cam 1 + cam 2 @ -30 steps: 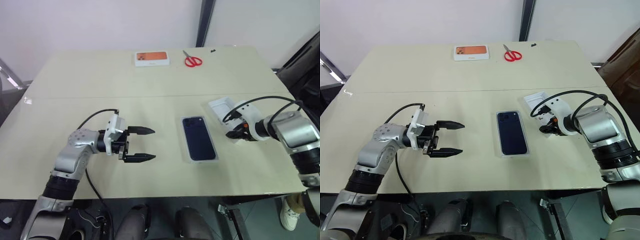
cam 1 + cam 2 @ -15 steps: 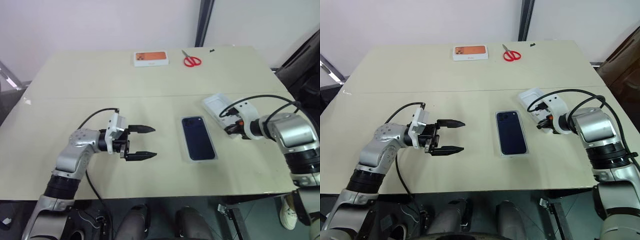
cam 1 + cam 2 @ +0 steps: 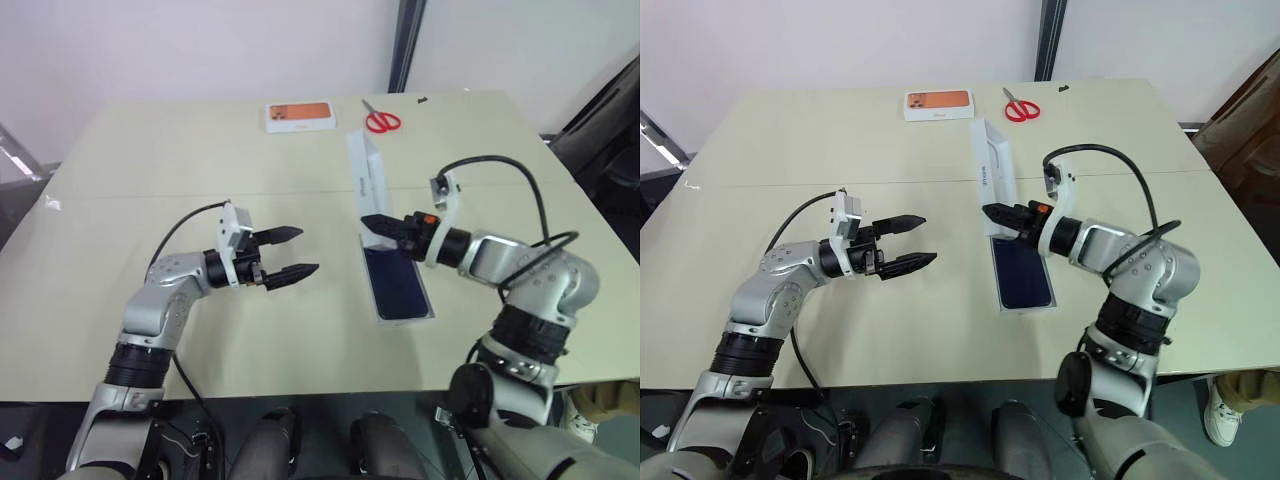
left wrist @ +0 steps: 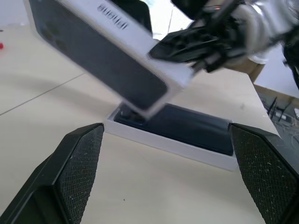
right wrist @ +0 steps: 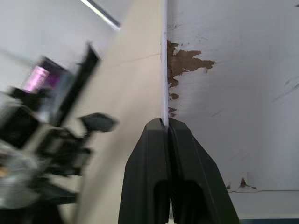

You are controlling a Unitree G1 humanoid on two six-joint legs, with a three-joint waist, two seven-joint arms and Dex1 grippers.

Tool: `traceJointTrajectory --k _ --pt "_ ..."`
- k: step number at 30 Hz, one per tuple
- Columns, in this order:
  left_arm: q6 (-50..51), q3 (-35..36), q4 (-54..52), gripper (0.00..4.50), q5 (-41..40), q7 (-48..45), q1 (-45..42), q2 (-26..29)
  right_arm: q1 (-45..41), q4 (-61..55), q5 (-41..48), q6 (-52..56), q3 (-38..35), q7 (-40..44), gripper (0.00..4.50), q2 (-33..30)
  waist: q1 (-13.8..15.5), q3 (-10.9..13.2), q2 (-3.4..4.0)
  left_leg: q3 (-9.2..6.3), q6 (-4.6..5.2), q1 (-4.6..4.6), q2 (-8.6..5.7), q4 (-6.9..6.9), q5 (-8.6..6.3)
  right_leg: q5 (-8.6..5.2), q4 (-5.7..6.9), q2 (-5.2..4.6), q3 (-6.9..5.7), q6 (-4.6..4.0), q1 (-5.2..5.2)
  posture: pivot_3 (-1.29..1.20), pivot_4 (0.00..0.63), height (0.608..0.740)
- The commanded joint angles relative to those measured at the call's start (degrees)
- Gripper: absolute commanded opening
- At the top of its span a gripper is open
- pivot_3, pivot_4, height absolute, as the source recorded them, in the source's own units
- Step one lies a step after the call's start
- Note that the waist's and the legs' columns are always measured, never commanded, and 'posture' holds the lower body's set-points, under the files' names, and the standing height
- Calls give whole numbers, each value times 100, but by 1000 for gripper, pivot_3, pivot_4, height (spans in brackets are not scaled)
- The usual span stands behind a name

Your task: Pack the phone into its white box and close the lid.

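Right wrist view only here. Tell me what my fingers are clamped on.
Observer: The right gripper is shut on an edge of the lid, which is tilted above the table.
Operator: Report the phone.
Observer: The phone lies in the white box, under the lid's lower end.
Operator: Now the left gripper.
Observer: The left gripper is open, clear of the box, on its left.

Head eyes look down over the table; wrist cameras face the lid closely.
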Motion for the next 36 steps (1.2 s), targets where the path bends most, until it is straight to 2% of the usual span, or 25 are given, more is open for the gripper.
traceJointTrajectory --k 1,4,7,9,12,15,18,25,32,35,36 --pt "156 317 -141 4500 -257 197 -142 -25 530 -519 1902 50 -37 -654 50 257 5 0 0 -3 0 0 0 -1 0 0 0 0 -2 0 1 0 150 734" --pt "264 299 -258 4500 -314 251 -91 -75 763 -255 3195 50 -80 -1581 50 294 -7 0 1 2 1 1 -1 0 1 0 0 -1 1 0 1 0 150 734" --pt "282 213 -381 4500 -303 257 -21 -108 1259 -54 4456 -41 374 -2206 50 -129 -2 0 0 0 1 4 -1 0 4 1 0 -1 0 -2 6 0 150 734" --pt "233 150 -447 4500 -250 218 16 -118 1626 49 5455 -544 961 -2809 50 -624 -2 0 0 0 1 4 0 -4 4 1 -5 -2 -1 -3 6 0 150 734" --pt "196 122 -468 4500 -205 212 18 -116 2244 -23 6656 -1115 2014 -3214 50 -1689 -19 1 0 6 5 2 0 -3 3 1 -12 -3 2 -2 8 0 150 734" --pt "190 94 -417 4500 -168 93 36 -47 2478 -93 7077 -1854 2575 -3540 50 -2164 -41 1 -1 5 8 7 3 -1 2 1 -14 0 -1 -3 17 0 150 734" --pt "358 34 -472 3614 -308 -155 202 35 2404 13 7091 -2313 2793 -3536 0 -2340 -95 1 -1 4 8 7 9 -2 2 0 -14 9 -1 -3 18 0 150 734" --pt "217 -334 -717 33 -77 -45 635 -130 2437 48 7091 -2851 3104 -3557 0 -2745 -100 1 -2 3 14 5 9 1 -2 0 -28 8 -2 -2 26 0 150 734" --pt "91 -539 -558 33 112 410 534 -686 2444 232 7071 -3140 3280 -3528 0 -2983 3 0 -3 4 17 6 9 5 -4 0 -28 8 -1 -2 30 0 150 734" --pt "-15 -657 -468 0 220 512 419 -914 2317 436 7014 -3172 3186 -3359 965 -3142 29 1 -5 4 18 5 8 10 -4 0 -28 8 -2 -2 32 0 150 734" --pt "-70 -706 -408 0 287 500 388 -958 2226 457 6771 -3138 3152 -3229 1426 -3241 37 1 -5 3 19 5 8 14 -5 0 -28 8 -4 -2 34 0 150 734"
